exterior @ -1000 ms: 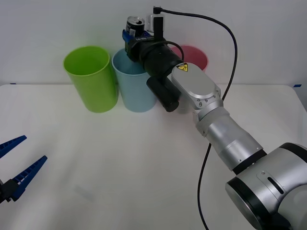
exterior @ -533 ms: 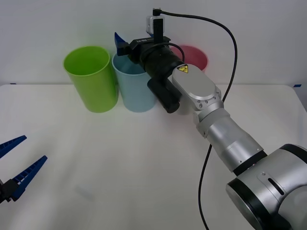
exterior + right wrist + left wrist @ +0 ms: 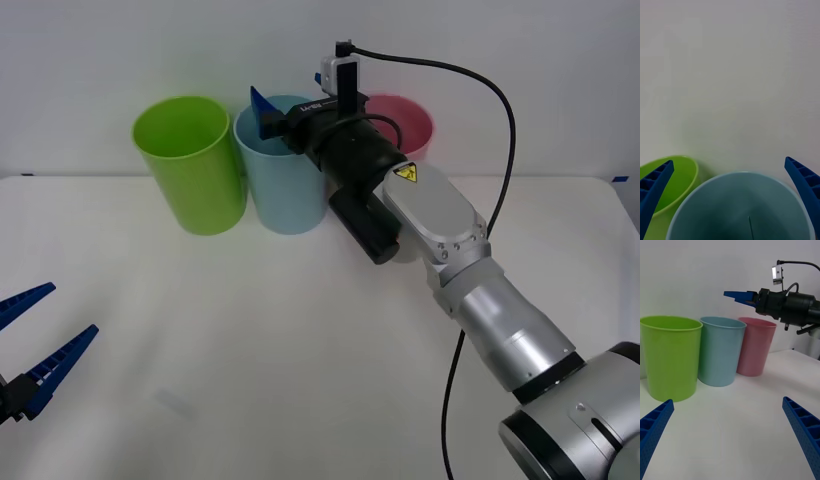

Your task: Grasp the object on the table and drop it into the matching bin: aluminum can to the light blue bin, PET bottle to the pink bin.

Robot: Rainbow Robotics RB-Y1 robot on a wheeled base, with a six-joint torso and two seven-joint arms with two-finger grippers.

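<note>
Top centre of front view: right gripper (image 3: 268, 112) spread wide, empty, hovering over light blue bin (image 3: 280, 190) mouth. Can not visible, prob. inside bin, can't confirm. Pink bin (image 3: 412, 125) behind arm. Left gripper (image 3: 35, 345) open, idle lower left.

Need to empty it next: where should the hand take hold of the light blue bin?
Pinch the near rim of the light blue bin from above, one finger inside the open mouth, one outside. It stands upright, and the green cup and pink bin crowd its sides. The open right hand hangs over it; the left hand idles open.
</note>
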